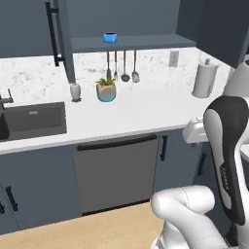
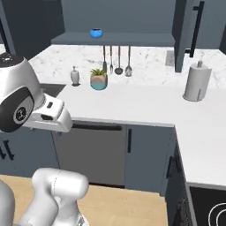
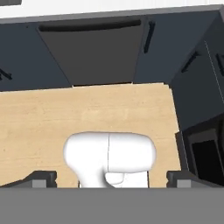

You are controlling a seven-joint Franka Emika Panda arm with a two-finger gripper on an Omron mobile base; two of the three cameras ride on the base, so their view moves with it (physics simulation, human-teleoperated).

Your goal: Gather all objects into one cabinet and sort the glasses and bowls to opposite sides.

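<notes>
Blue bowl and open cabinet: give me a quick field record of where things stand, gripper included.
cabinet: door swung open, shelf exposed
blue bowl: on the shelf, toward its left end, upright
other vessels: none seen on the shelf or counter
counter: white worktop carries a potted plant, a soap dispenser and a paper towel roll
wall: utensils hang under the shelf
gripper: open, empty, pointing down at the wood floor before the dishwasher
</notes>
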